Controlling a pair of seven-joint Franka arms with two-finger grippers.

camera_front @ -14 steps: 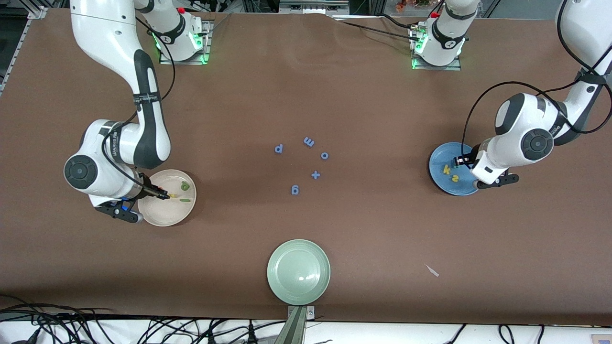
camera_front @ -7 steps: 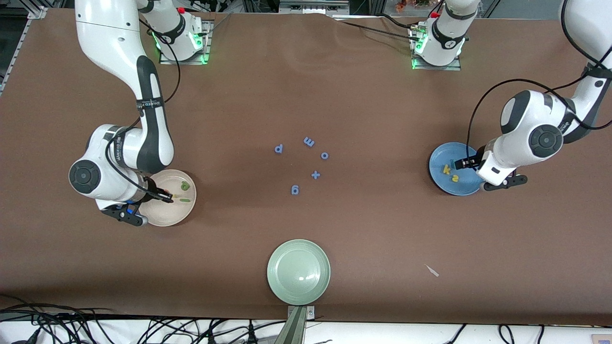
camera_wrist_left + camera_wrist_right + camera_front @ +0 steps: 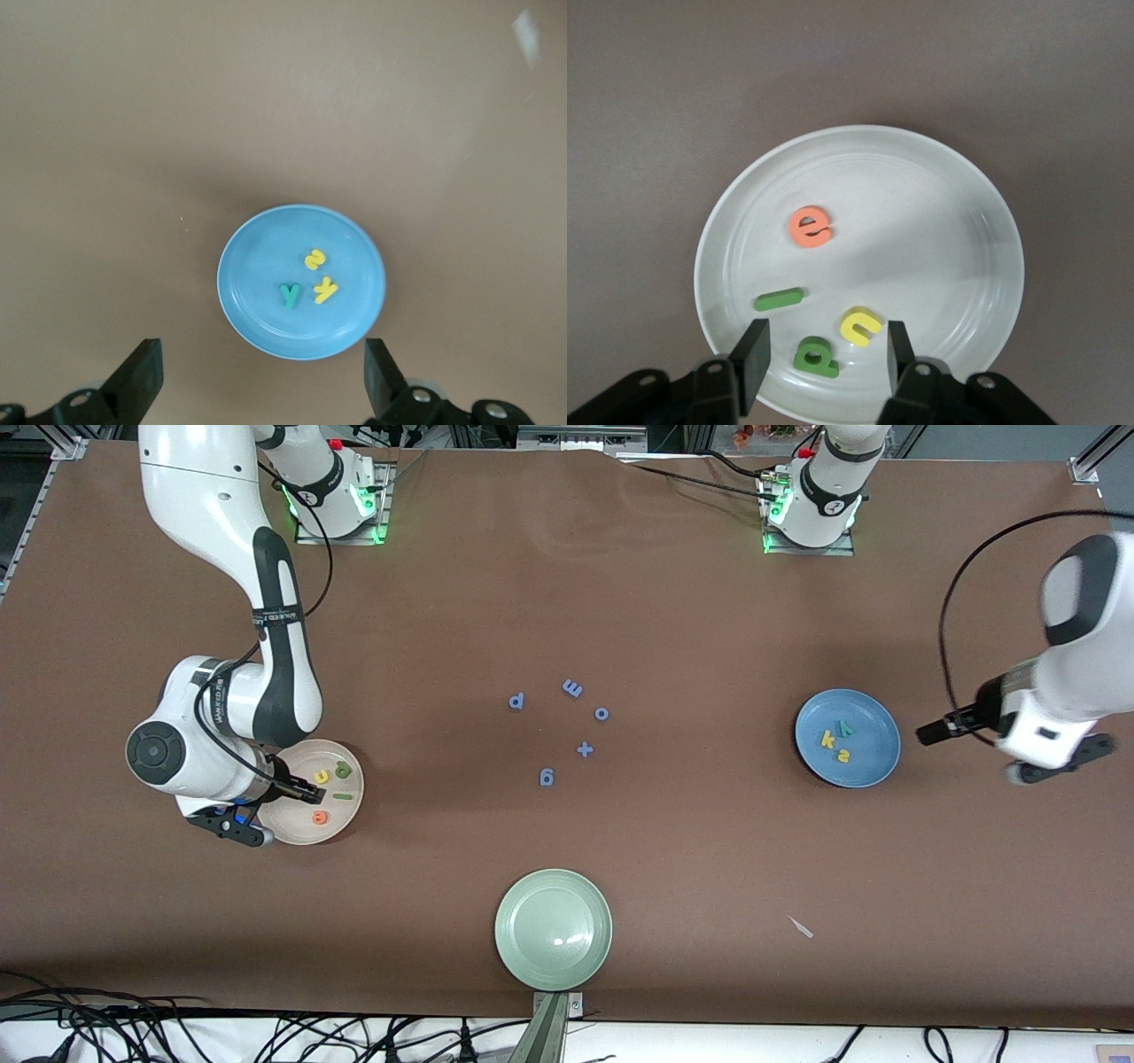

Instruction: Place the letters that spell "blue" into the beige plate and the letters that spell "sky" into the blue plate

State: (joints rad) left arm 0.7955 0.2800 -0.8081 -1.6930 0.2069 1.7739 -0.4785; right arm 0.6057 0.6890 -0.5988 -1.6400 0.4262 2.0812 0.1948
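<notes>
The right tool (image 3: pixel 306 786) hangs empty, part open, over the beige plate (image 3: pixel 292 828) holding b, l, u, e (image 3: pixel 811 227). The left tool (image 3: pixel 930 733), wide open and empty, sits at three o'clock of the blue plate (image 3: pixel 873 766) holding s, k, y (image 3: pixel 289 293).

A matte brown cloth-covered table (image 3: pixel 567 602) fills the scene under even overhead light, with a slight wrinkle at its far edge. Along the near edge runs a white strip of floor (image 3: pixel 709 1045) strewn with tangled black cables (image 3: pixel 106 1027), where a grey metal bracket (image 3: pixel 551 1027) is clamped at the table's middle.
</notes>
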